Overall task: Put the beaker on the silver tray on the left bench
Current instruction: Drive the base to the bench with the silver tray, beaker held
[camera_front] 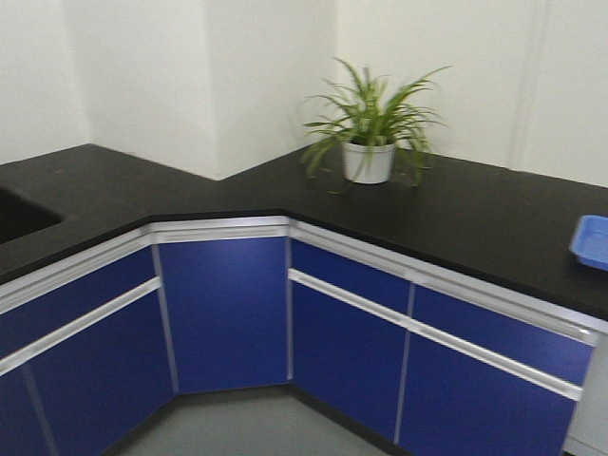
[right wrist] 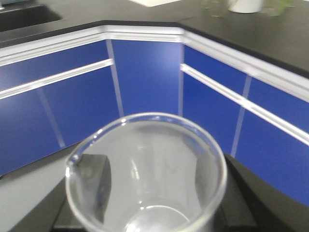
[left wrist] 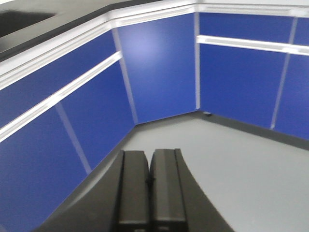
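Right gripper (right wrist: 154, 212) clasped the beaker (right wrist: 159, 145); left gripper (left wrist: 149, 193) was clenched, empty. Carrying it leftward called for keeping it level and steady.

The corner is viewed by the front-facing camera from above and well back, with the black benchtop (camera_front: 142, 185) and blue cabinet doors (camera_front: 223, 313) taken in. Both wrist cameras are set lower and nearer, aimed at the same doors; the right one is filled close up by the beaker (right wrist: 145, 179).
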